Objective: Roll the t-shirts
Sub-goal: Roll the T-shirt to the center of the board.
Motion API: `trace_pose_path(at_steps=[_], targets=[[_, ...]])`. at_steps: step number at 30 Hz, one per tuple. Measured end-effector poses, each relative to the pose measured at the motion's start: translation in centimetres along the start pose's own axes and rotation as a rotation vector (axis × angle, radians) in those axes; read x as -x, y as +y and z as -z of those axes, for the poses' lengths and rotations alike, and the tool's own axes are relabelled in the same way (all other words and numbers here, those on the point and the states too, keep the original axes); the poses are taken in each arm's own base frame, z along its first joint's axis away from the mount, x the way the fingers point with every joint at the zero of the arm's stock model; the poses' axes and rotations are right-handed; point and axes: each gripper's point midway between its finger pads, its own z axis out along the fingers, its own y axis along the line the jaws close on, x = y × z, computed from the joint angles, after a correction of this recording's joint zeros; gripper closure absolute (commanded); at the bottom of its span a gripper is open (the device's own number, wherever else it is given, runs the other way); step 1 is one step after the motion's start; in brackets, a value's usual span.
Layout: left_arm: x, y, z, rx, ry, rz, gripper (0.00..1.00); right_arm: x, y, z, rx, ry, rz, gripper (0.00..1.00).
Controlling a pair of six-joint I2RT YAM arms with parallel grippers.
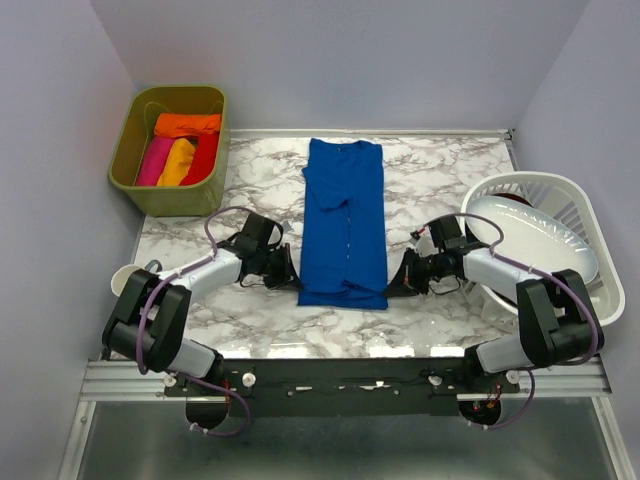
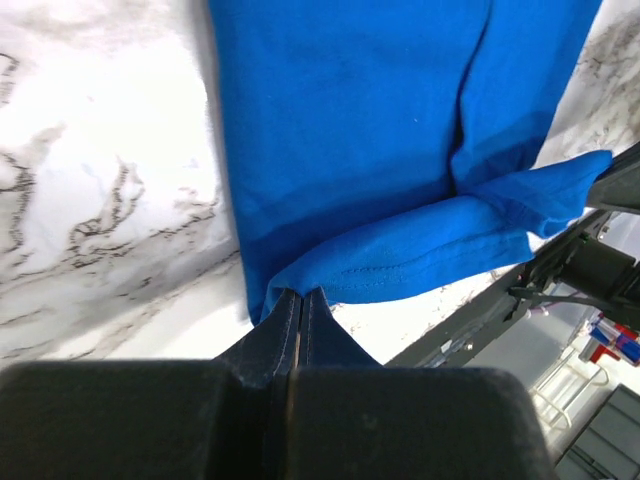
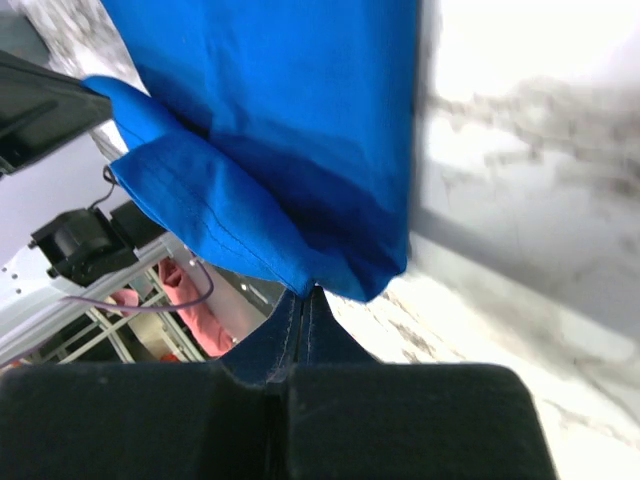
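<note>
Blue shirt (image 1: 345,220) lies folded in a long strip, near to far, mid counter (image 1: 440,180). Left hand (image 1: 290,270) clenched on its near-left hem corner; right hand (image 1: 398,275) clenched on the near-right corner. Near hem raised slightly off the marble between them. Far left, bin (image 1: 135,150) holds the other shirts (image 1: 180,160): orange, pink, yellow, red. White basket (image 1: 585,215) at right.

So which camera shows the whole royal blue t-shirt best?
The top external view: the whole royal blue cotton t-shirt lies as a long strip on the marble table. The left wrist view shows only the near part, with a hem corner pinched in the left gripper; the right wrist view, also the near part, with the other corner in the right gripper.
</note>
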Motion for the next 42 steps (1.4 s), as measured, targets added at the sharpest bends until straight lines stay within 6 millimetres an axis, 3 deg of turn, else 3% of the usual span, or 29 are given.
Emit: trace_pose_path(at_steps=[6, 9, 10, 11, 14, 17, 20, 26, 28, 32, 36, 42], targets=[[0.6, 0.8, 0.0, 0.028, -0.022, 0.006, 0.99, 2.1, 0.6, -0.5, 0.002, -0.022, 0.02, 1.0], [1.1, 1.3, 0.1, 0.046, -0.04, 0.002, 0.82, 2.6, 0.5, -0.8, -0.004, -0.02, 0.018, 0.99], [1.3, 1.4, 0.1, 0.049, -0.045, 0.0, 0.78, 2.7, 0.4, -0.9, -0.008, -0.02, 0.017, 0.95], [1.5, 1.5, 0.0, 0.051, -0.05, 0.003, 0.71, 2.8, 0.4, -1.0, -0.012, -0.021, 0.017, 0.81], [2.2, 1.4, 0.2, 0.054, -0.068, -0.016, 0.63, 3.0, 0.2, -1.1, -0.024, -0.027, 0.02, 0.61], [3.4, 0.9, 0.8, 0.051, -0.092, -0.053, 0.6, 3.6, 0.0, -0.8, -0.048, -0.046, 0.044, 0.56], [4.0, 0.3, 2.0, 0.05, -0.113, -0.122, 0.54, 5.2, 1.5, 0.7, -0.046, -0.105, 0.129, 0.55], [4.6, -3.2, 6.4, -0.045, -0.193, -0.512, 0.4, 8.8, 9.2, 7.1, 0.026, -0.323, 0.625, 0.55], [3.9, -4.2, 7.2, -0.081, -0.199, -0.673, 0.38, 8.6, 10.0, 7.7, 0.027, -0.34, 0.769, 0.54], [0.2, -6.1, 6.7, -0.155, -0.168, -1.1, 0.36, 6.6, 9.9, 6.3, 0.01, -0.284, 1.068, 0.49], [-3.4, -5.8, 4.2, -0.188, -0.129, -1.447, 0.36, 4.7, 7.6, 5.4, -0.034, -0.257, 1.279, 0.47], [-3.8, -2.7, 1.0, -0.11, -0.105, -1.649, 0.36, 5.7, 6.9, 6.1, -0.116, -0.294, 1.374, 0.46]])
